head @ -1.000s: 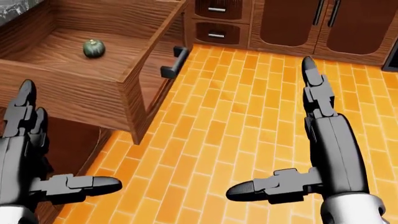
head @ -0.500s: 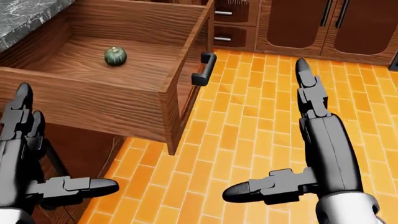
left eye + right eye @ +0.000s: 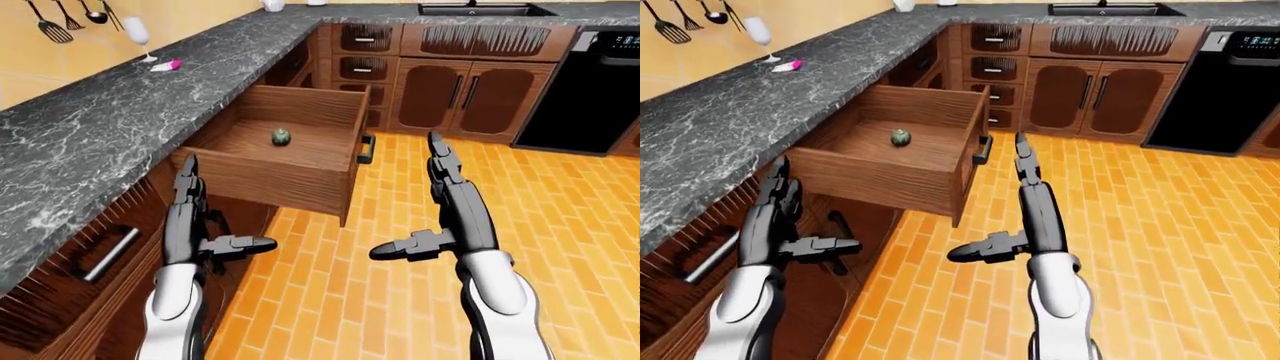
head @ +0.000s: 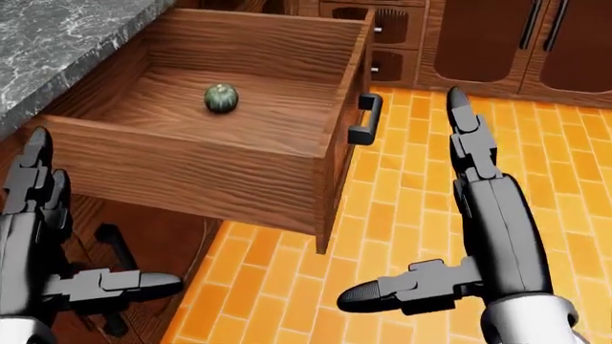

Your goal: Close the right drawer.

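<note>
the drawer (image 4: pixel 206 154) hangs fully pulled out from under the stone counter (image 3: pixel 120 112), with its dark handle (image 4: pixel 364 119) on the face turned toward the orange floor (image 4: pixel 411 186). a small green squash (image 4: pixel 221 97) sits inside the drawer near its middle. the right hand (image 4: pixel 450 215) is spread, fingers straight, thumb out sideways, hovering just right of the handle and touching nothing. the left hand (image 4: pixel 43 236) is spread too, below the drawer's near wall. a risk, as i judge it: a push landing off-centre on the face could skew the drawer, and a hard shove would send the squash rolling.
</note>
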Available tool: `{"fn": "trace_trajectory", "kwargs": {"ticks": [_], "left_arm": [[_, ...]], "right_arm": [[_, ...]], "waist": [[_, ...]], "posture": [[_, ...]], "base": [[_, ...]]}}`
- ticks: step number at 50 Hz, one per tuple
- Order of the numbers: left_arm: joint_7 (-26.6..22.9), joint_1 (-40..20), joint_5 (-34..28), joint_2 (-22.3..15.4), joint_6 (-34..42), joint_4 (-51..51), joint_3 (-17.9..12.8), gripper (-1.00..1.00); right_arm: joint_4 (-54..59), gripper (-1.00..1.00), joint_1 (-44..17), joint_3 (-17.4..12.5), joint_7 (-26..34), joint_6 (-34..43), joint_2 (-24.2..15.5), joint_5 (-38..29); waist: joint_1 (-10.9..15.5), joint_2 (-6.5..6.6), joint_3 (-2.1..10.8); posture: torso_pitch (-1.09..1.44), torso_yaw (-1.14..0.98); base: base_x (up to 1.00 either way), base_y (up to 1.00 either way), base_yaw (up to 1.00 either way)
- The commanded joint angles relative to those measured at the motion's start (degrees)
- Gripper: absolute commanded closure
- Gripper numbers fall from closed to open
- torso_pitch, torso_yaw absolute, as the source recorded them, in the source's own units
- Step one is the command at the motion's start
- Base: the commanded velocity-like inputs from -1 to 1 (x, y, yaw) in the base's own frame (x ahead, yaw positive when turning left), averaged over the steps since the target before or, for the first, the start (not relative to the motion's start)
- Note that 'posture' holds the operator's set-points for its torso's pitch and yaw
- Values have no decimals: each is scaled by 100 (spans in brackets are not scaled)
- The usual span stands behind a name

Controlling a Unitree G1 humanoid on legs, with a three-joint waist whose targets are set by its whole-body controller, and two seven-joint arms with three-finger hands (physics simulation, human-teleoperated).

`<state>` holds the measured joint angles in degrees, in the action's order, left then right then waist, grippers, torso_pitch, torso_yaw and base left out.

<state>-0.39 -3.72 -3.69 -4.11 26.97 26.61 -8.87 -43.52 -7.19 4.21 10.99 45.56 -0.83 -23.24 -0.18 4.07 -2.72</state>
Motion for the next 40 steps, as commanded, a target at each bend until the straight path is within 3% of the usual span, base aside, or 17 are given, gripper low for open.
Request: {"fn": "trace_trajectory", "kwargs": {"ticks": [1,7,10,11,13,15,20,22,24,25,26,33,35,36,38,39,40], "left_arm": [[-25,-141,17,-5,-191,232,80,-100],[-51,-88,29,-7,-228,240,44,-100],[-57,-66,34,-6,-224,269,20,-100],[-56,-71,36,-6,-222,266,17,-100],[-50,-85,24,-2,-233,239,39,-100],[-54,-99,24,-6,-213,253,42,-100],[-49,-90,19,-1,-213,254,49,-100],[-48,-97,23,1,-182,288,48,-100],[-54,-76,14,5,-157,350,64,-100],[-58,-76,22,5,-126,394,51,-100],[-62,-74,25,3,-93,437,43,-100],[-108,-43,-24,8,-79,553,90,-100],[-117,-24,-75,14,-125,556,120,-100],[-129,-16,-87,17,-137,562,127,-100],[-229,59,-102,20,-254,566,174,-100],[-249,78,-113,27,-278,575,175,-100],[-346,98,17,57,-301,621,156,-100]], "right_arm": [[-269,-100,-149,-64,-59,-157,-32,-72],[-291,-100,-135,-45,-63,-178,-11,-44],[-251,-100,-157,-34,-68,-196,-9,-30],[-243,-100,-171,-37,-69,-188,-5,-27],[-247,-100,-192,-35,-61,-185,-3,-11],[-228,-100,-191,-48,-66,-202,-5,3],[-210,-100,-149,-70,-92,-241,-5,37],[-233,-100,-154,-61,-83,-221,-15,31],[-265,-100,-147,-61,-77,-204,-19,32],[-295,-100,-128,-55,-71,-197,-20,30],[-321,-100,-105,-44,-69,-193,-20,25],[-346,-100,-64,-67,-83,-141,5,49],[-375,-100,-53,-77,-96,-131,10,86],[-380,-100,-49,-78,-102,-133,6,100],[-359,-100,-41,-105,-128,-158,1,144],[-359,-100,-42,-107,-136,-156,-3,153],[-359,-100,-44,-108,-142,-160,-9,166]], "waist": [[-13,-39,87],[139,-384,79],[154,-744,191],[80,-626,150],[51,-655,-7],[-30,-642,85],[-143,-447,58],[-171,-275,128],[-98,111,271],[-47,2,168],[-91,55,9],[121,-165,32],[59,-209,257],[55,-261,202],[48,-572,193],[86,-752,303],[102,-602,101]], "posture": [[0,0],[0,0],[0,0],[0,0],[0,0],[0,0],[0,0],[0,0],[0,0],[0,0],[0,0],[0,0],[0,0],[0,0],[0,0],[0,0],[0,0]], "base": [[47,16,0],[52,16,0],[54,15,0],[59,13,0],[60,13,0],[62,12,0],[63,13,0],[62,13,0],[63,13,0],[62,12,0],[63,12,0],[58,11,0],[5,0,0],[0,0,0],[0,0,0],[0,0,0],[0,0,0]]}}
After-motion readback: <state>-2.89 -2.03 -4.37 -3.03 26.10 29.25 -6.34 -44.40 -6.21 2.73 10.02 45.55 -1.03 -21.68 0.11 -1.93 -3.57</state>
